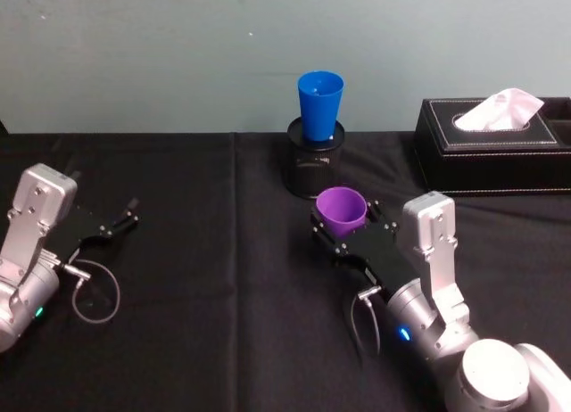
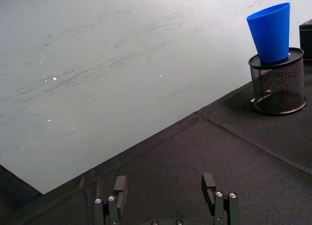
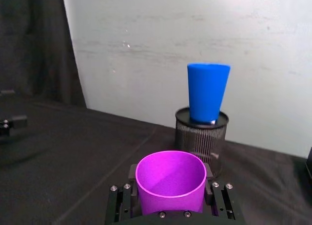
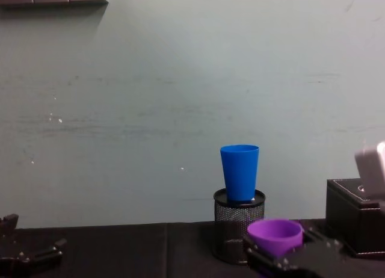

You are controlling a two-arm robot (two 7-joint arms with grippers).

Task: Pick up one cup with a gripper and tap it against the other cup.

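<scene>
A table point(image 1: 205, 251) covered in black cloth carries everything, with a fold line running front to back down the cloth near its middle. Toward the back wall a black mesh pen holder point(image 1: 312, 167) stands on the cloth. To the robot's right of it, well apart, sits a black tissue box point(image 1: 491, 153) with a white tissue poking from its top.
</scene>
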